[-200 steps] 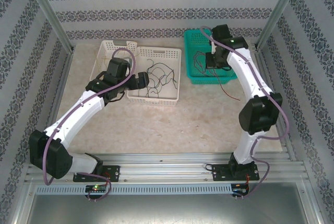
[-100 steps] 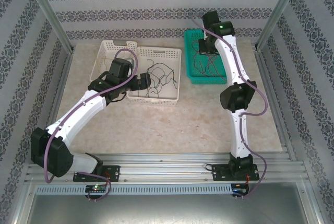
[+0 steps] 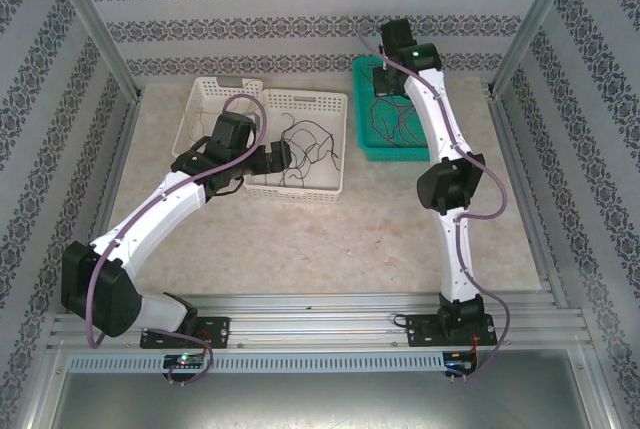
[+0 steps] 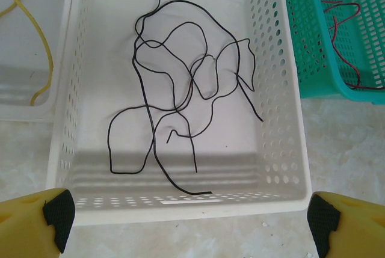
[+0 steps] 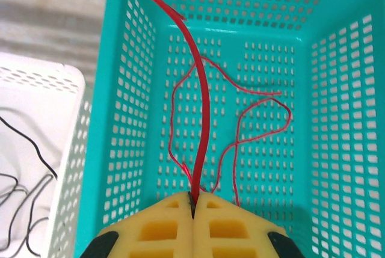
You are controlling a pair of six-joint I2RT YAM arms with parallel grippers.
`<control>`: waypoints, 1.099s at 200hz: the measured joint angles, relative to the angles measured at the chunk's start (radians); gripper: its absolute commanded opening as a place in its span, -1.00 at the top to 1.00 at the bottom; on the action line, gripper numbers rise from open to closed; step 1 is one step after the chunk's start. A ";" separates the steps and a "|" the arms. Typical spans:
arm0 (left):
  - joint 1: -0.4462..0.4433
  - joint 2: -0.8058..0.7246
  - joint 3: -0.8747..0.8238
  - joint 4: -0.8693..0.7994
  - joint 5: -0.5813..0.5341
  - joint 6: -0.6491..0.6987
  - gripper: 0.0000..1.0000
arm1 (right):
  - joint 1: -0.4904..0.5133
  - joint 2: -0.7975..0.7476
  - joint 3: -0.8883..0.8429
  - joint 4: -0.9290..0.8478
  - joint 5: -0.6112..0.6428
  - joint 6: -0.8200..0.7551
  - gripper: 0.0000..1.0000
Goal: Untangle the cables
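Red cable (image 5: 204,98) clamped between the pressed-together pads of right gripper (image 5: 194,201), running toward 12 o'clock over teal basket (image 5: 337,89). Left gripper (image 4: 191,222) spread wide, holding nothing; black cables (image 4: 175,98) tangled in white basket (image 4: 283,150) at its 12 o'clock, yellow cable (image 4: 36,47) at 10 o'clock.

Left tool (image 4: 191,219) seemingly wide open; right tool (image 5: 194,202) clamped on red cable (image 5: 204,107).
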 measured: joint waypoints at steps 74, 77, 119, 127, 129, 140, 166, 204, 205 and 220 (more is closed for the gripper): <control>0.000 0.017 0.009 0.000 0.019 0.000 -1.00 | -0.004 0.113 0.002 0.105 -0.007 0.001 1.00; 0.000 0.019 0.009 0.000 0.022 0.000 -1.00 | -0.006 0.117 0.002 0.108 -0.009 0.001 1.00; 0.000 0.019 0.009 0.000 0.030 0.000 -1.00 | -0.011 0.141 0.001 0.157 -0.017 0.000 1.00; 0.000 0.019 0.010 0.000 0.031 0.000 -1.00 | -0.011 0.141 -0.001 0.179 -0.018 -0.003 1.00; 0.000 0.019 0.010 0.000 0.031 0.000 -1.00 | -0.011 0.141 -0.001 0.185 -0.018 -0.003 1.00; 0.000 0.019 0.012 0.000 0.031 0.000 -1.00 | -0.011 0.141 -0.005 0.213 -0.023 -0.003 1.00; 0.000 0.019 0.015 0.000 0.035 0.000 -1.00 | -0.016 0.149 -0.015 0.264 -0.050 0.009 1.00; 0.000 0.019 0.015 -0.001 0.037 0.000 -1.00 | -0.043 0.193 -0.078 0.315 -0.131 0.097 1.00; 0.000 0.019 0.015 -0.001 0.037 0.000 -1.00 | -0.044 0.194 -0.083 0.316 -0.132 0.101 1.00; 0.000 0.019 0.015 0.000 0.037 0.000 -1.00 | -0.058 0.213 -0.130 0.317 -0.142 0.124 1.00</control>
